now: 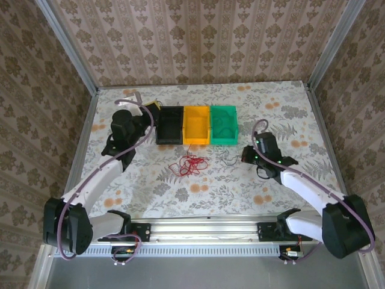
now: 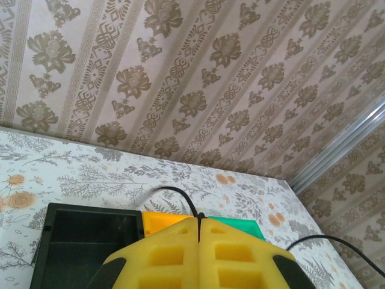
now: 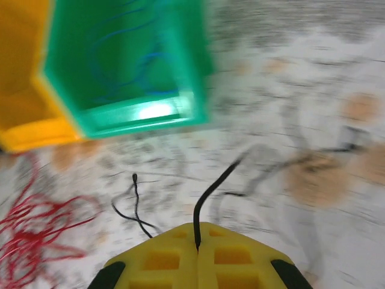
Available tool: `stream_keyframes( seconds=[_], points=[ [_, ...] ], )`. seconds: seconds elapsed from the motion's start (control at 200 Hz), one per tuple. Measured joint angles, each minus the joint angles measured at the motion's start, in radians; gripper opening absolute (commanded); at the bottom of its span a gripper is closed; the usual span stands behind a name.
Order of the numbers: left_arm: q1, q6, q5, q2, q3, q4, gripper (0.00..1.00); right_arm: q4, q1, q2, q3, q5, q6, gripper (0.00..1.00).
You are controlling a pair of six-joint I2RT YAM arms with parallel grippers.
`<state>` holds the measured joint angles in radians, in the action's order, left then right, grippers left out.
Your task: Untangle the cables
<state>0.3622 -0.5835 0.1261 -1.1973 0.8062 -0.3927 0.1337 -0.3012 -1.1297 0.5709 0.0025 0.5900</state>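
The table carries three bins in a row toward its far edge: black bin, yellow bin and green bin, side walls touching.

Left gripper: raised just beside the black bin, on its left. The jaws are clenched, pad against pad, on the left black cable, which leaves the seam between the pads and arcs away to the left.

Right gripper: low over the table, near the right front corner of the green bin. The jaws are clenched on the right black cable, which rises from the seam. The wrist view is motion-blurred.

The red cable tangle lies on the table just in front of the yellow bin, between the two arms. A loose black strand lies between the tangle and the right gripper. A blue cable lies coiled inside the green bin.
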Motion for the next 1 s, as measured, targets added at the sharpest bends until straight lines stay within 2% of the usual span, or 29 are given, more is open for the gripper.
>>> stream_keyframes(
  seconds=[0.195,0.555,0.805,1.0],
  points=[
    [0.009,-0.020,0.043,-0.122,0.071,-0.021,0.00,0.082,0.087,0.069,-0.018,0.076,0.039,0.00],
    [0.084,-0.028,0.141,-0.384,0.266,-0.098,0.00,0.088,0.095,0.046,-0.018,0.077,0.039,0.00],
    [0.170,-0.027,0.123,-0.559,0.289,-0.136,0.00,0.088,0.095,0.043,-0.017,0.071,0.034,0.00],
    [0.201,-0.010,0.037,-0.620,0.290,-0.128,0.00,0.094,0.095,0.053,-0.017,0.064,0.016,0.00]
  ],
)
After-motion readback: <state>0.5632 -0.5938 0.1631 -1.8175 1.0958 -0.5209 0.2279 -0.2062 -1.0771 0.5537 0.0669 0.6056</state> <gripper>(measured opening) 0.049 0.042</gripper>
